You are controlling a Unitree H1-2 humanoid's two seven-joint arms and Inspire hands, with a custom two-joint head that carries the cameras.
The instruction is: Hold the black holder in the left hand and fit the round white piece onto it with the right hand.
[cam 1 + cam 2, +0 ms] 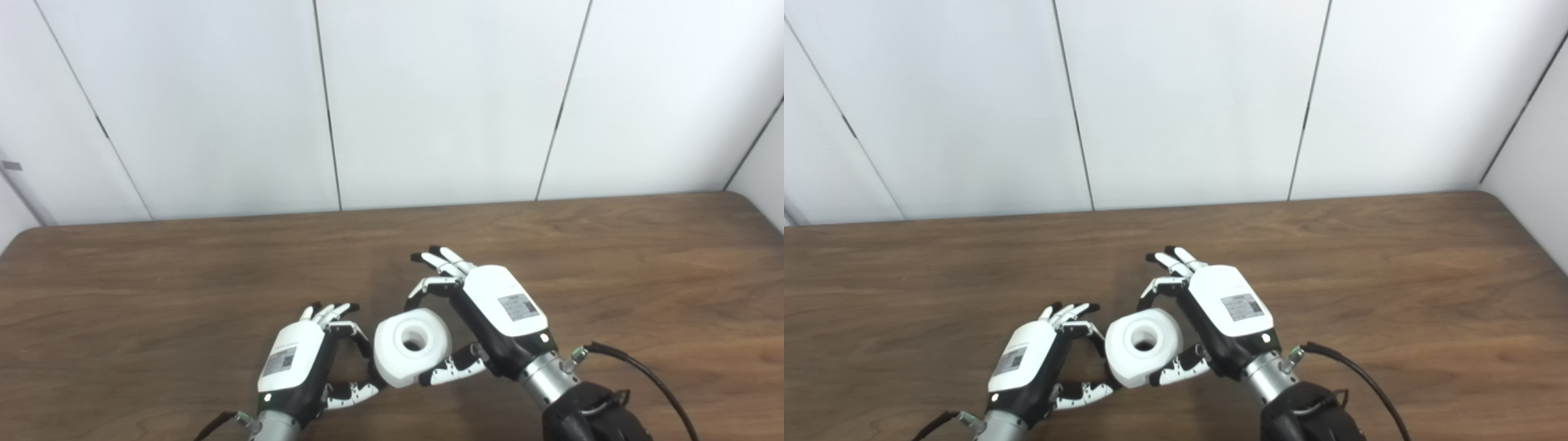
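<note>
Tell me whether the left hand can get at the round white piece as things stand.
Probably yes. The left hand sits right beside the round white piece, fingers next to its side, nothing between them. The right hand already flanks its other side.

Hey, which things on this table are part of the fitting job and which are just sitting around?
Part of the job:
- round white piece, between both hands
- left hand
- right hand
- black holder: barely visible behind the white piece, if at all

Just there:
- wooden table
- black cable by the right wrist

Grey labels on each robot hand (pixel 503 306) are too small to read.
</note>
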